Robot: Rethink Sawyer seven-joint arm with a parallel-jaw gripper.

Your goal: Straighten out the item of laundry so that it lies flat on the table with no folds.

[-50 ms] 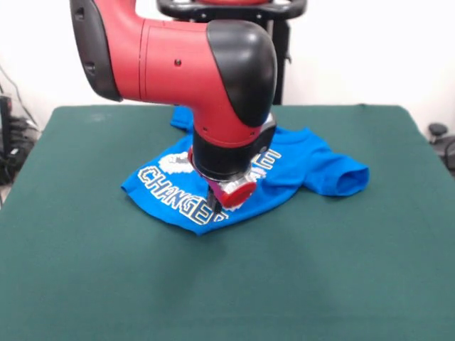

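Near the middle of the green surface (85,270), slightly toward its far side, lay the blue shirt (298,163), crumpled rather than flat. Its near edge was folded over into a rounded point, and the white "CHANGER" lettering (174,195) ran slantwise along that fold, bending with the cloth. Part of a second line of white letters showed just right of the arm, and a patch of the white print showed to the left of it. 1 sleeve (345,177) stuck out to the right with its open cuff puffed up off the surface; another bit of blue cloth peeked out behind the arm at the far left of the shirt. The red and black arm (192,64) came down from above and stood right over the shirt's middle, hiding much of the print. The gripper (222,201) sat low at the cloth, beside the lettering, below a red round part at the wrist. Whether it was clenched on the cloth or released could not be told, since the wrist blocked the tips. All around the shirt the surface showed only its green cloth.
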